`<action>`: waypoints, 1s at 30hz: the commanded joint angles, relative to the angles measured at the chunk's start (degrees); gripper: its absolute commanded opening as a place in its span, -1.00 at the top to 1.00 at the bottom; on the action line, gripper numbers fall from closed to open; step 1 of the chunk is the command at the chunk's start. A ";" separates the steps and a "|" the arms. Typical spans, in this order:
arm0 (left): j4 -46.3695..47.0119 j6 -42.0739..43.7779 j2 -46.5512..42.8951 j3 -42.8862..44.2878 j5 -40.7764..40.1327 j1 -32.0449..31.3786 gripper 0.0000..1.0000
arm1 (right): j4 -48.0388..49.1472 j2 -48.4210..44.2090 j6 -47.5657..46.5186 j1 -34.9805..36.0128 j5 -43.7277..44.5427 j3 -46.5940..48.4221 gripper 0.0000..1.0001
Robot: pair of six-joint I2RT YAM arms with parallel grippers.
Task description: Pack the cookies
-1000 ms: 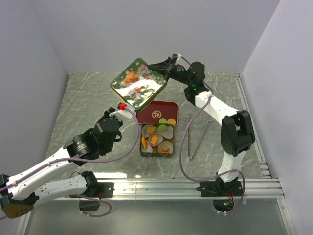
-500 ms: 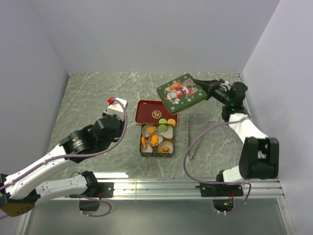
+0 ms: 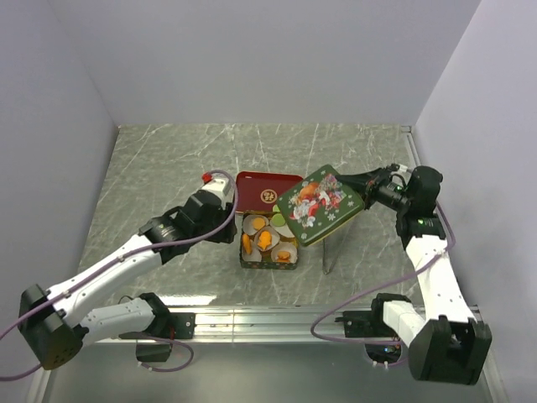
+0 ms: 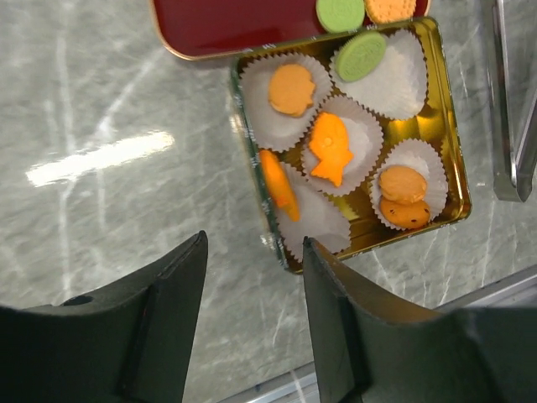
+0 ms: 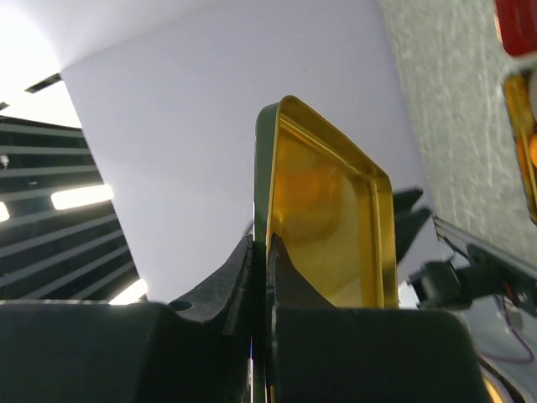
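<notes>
Lowered lid (image 3: 320, 204) tilted beside cookies (image 4: 329, 147), right jaws pinching it, left jaws spread, lettering unreadable.

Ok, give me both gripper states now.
Left gripper: open, empty.
Right gripper: shut on the lid.

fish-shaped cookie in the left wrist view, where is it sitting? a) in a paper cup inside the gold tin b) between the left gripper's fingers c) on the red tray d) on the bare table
A: the orange fish cookie lies in a white paper cup near the middle of the gold tin.
</notes>
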 commanded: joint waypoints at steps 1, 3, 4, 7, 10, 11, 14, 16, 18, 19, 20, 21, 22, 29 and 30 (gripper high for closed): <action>7.36 -0.41 3.17 -1.26 7.46 1.29 -0.09 | -6.73 -4.32 -4.14 0.11 -2.02 0.34 1.00; 9.82 -0.05 6.07 -1.53 8.42 1.56 -0.07 | -10.43 -5.99 -5.55 0.20 -2.19 0.61 1.00; 10.70 0.03 7.12 -1.61 8.86 1.82 -0.05 | -10.87 -6.52 -5.21 0.20 -2.37 0.70 1.00; 12.82 -0.05 11.78 -1.35 9.13 2.35 0.00 | -9.12 -8.28 -2.58 0.11 -3.16 -0.44 1.00; 13.78 -0.58 16.61 -0.48 9.13 3.23 0.08 | -7.71 -9.33 -0.81 0.11 -3.43 -0.36 1.00; 14.31 -0.67 18.36 -0.39 9.04 3.40 0.08 | -7.62 -9.51 -0.64 0.20 -3.43 -0.01 1.00; 15.81 -0.76 21.80 -0.03 9.13 4.02 0.11 | -9.02 -9.95 -1.16 0.20 -3.08 1.57 1.00; 16.16 -0.76 24.34 0.58 9.39 4.19 0.17 | -9.64 -9.95 -1.77 0.11 -3.42 2.10 1.00; 16.34 -0.84 25.93 1.37 9.39 4.20 0.23 | -9.73 -10.30 -1.52 0.11 -3.69 1.93 1.00; 16.42 -0.93 26.64 1.72 9.22 4.19 0.25 | -9.91 -10.39 -1.51 0.20 -3.78 1.93 1.00; 16.51 -1.11 27.86 2.42 9.04 4.19 0.29 | -10.34 -10.48 -1.69 0.11 -3.95 2.02 1.00; 16.60 -1.11 28.40 2.69 8.96 4.28 0.33 | -10.70 -10.30 -2.38 0.11 -3.95 2.11 1.00; 16.60 -1.11 28.92 3.13 8.96 4.28 0.37 | -11.22 -10.22 -2.74 0.20 -3.95 2.45 1.00; 13.44 -2.51 31.83 6.47 5.53 4.37 0.71 | -10.26 -8.29 -2.83 0.99 -4.13 3.25 1.00; 12.74 -2.78 31.83 6.38 4.57 4.37 0.73 | -10.35 -8.11 -2.92 1.16 -4.13 3.42 1.00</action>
